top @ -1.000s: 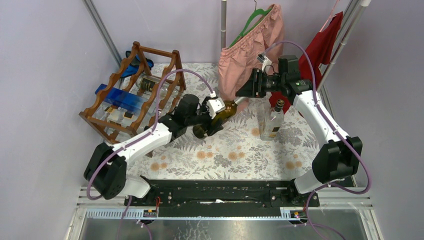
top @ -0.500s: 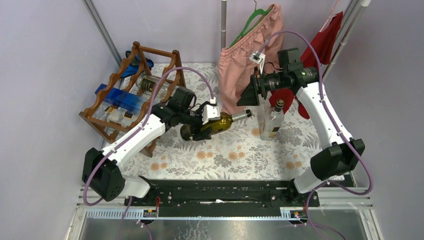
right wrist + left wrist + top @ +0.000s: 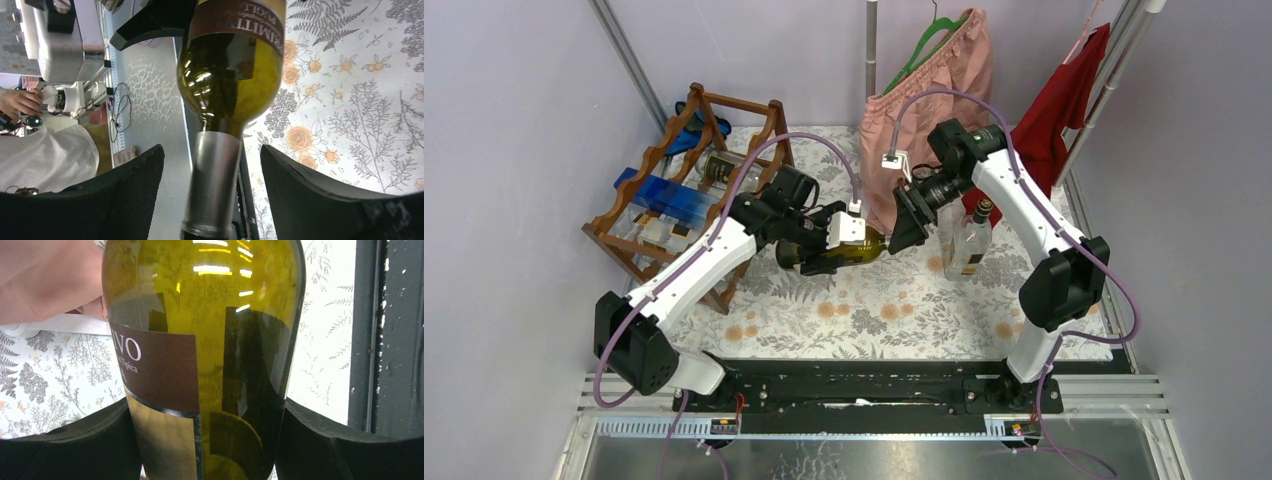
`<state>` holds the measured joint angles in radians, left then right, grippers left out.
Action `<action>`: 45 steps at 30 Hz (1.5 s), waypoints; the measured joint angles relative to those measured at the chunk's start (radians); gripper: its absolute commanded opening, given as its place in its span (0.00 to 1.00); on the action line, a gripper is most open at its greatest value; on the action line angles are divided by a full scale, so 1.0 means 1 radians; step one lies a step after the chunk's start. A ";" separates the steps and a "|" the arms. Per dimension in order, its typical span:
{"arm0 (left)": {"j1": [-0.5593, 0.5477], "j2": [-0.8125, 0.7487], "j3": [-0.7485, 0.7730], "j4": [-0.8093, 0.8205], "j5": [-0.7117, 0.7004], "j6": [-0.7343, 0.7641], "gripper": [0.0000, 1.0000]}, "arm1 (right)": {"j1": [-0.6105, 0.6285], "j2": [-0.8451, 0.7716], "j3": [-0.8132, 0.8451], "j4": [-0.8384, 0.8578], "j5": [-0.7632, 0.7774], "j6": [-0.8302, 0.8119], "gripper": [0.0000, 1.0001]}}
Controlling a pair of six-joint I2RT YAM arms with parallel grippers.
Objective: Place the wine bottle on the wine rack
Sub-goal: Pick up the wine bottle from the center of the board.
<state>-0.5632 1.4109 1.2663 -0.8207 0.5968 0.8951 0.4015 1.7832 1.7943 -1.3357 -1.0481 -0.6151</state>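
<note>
The wine bottle point(image 3: 864, 246) is olive-green glass with a brown and gold label. It lies roughly level above the flowered table, its silver-capped neck pointing right. My left gripper point(image 3: 822, 243) is shut on its body, and in the left wrist view both black fingers press the wine bottle's point(image 3: 200, 340) sides. My right gripper point(image 3: 906, 222) is open around the neck point(image 3: 214, 180); there is a gap on each side between the neck and the fingers point(image 3: 320, 195). The wine rack point(image 3: 759, 130), reddish-brown wood with wavy rails, stands at the far left, just left of the bottle's base.
The rack holds a blue block point(image 3: 664, 196) and another bottle point(image 3: 717, 166). A clear glass bottle point(image 3: 969, 240) stands upright right of my right gripper. Pink shorts point(image 3: 924, 95) and a red garment point(image 3: 1064, 95) hang at the back. A metal pole point(image 3: 871, 40) rises behind.
The right gripper has let go of the neck and opened, then followed toward the front and down. The left arm has carried the bottle left toward the rack.
</note>
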 measured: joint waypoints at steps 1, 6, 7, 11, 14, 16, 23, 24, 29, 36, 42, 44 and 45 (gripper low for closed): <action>0.000 0.003 0.005 -0.010 -0.006 0.007 0.00 | 0.009 0.000 0.000 -0.005 0.001 0.002 0.74; 0.000 0.018 0.027 -0.037 -0.042 0.037 0.00 | 0.032 -0.001 -0.011 -0.007 0.016 0.027 0.68; -0.002 0.020 0.030 -0.039 -0.046 0.040 0.00 | 0.035 -0.001 -0.015 -0.006 0.018 0.032 0.67; -0.006 0.021 0.034 -0.048 -0.062 0.049 0.00 | 0.047 -0.001 -0.035 -0.005 0.032 0.048 0.56; -0.006 0.021 0.035 -0.059 -0.063 0.054 0.00 | 0.052 -0.001 -0.043 0.000 0.047 0.061 0.42; -0.008 0.021 0.036 -0.063 -0.063 0.056 0.00 | 0.052 -0.001 -0.046 0.004 0.058 0.069 0.26; -0.010 0.021 0.046 -0.076 -0.072 0.046 0.22 | 0.052 0.000 -0.050 0.018 0.082 0.092 0.00; -0.010 0.021 0.047 -0.076 -0.072 0.046 0.35 | 0.052 0.000 -0.052 0.018 0.081 0.092 0.00; -0.013 0.017 0.045 -0.080 -0.072 0.031 0.83 | 0.050 0.000 -0.064 0.019 0.059 0.089 0.00; -0.014 -0.102 -0.058 0.018 -0.072 -0.026 0.99 | 0.049 -0.002 -0.101 0.014 -0.008 0.090 0.00; -0.014 -0.152 -0.068 0.049 -0.066 -0.070 0.99 | 0.044 -0.013 -0.116 0.014 -0.055 0.097 0.00; -0.014 -0.155 -0.068 0.055 -0.063 -0.079 0.99 | 0.039 -0.013 -0.123 0.013 -0.068 0.100 0.00; -0.014 -0.156 -0.068 0.058 -0.063 -0.083 0.99 | 0.037 -0.013 -0.126 0.013 -0.073 0.101 0.00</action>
<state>-0.5774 1.2545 1.1980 -0.7628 0.5343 0.8124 0.4381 1.7706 1.6680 -1.3224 -1.1213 -0.5140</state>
